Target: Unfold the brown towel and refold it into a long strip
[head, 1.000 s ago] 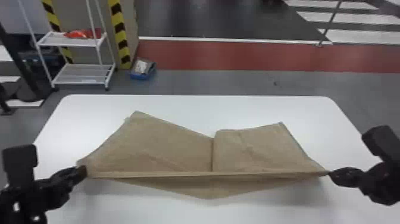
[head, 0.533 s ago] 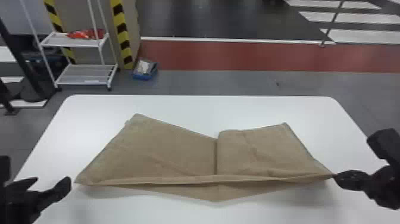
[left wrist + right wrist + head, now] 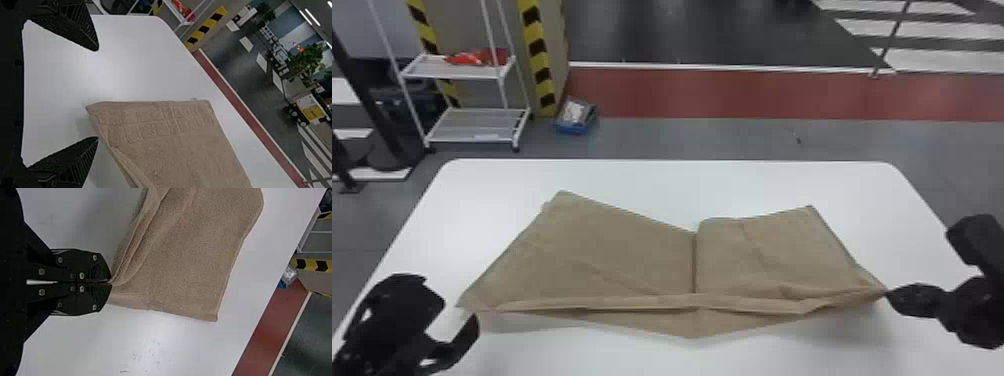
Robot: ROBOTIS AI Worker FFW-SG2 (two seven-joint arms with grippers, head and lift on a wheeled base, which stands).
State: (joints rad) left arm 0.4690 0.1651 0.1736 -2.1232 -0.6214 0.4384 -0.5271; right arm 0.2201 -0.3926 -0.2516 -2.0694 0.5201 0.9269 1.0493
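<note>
Brown towel [image 3: 612, 255] is lying wide across the white table [image 3: 682, 187], w/ a crease [image 3: 694, 265] running approx. mid-width. R gripper [image 3: 111, 282] is clamping its near R corner [image 3: 872, 294], fingers tog. on the cloth. L gripper [image 3: 97, 94] is holding nothing, fingers standing well apart just beside the near L corner [image 3: 466, 302].

Progress, judging by layout: unfolding is looking mostly done, width-wise at least; refolding is prob. only starting, as the near edge is bunching into a narrow, uneven lip. Long strip is remaining to be made: L end is needing straightening, then folding lengthwise & flattening.
</note>
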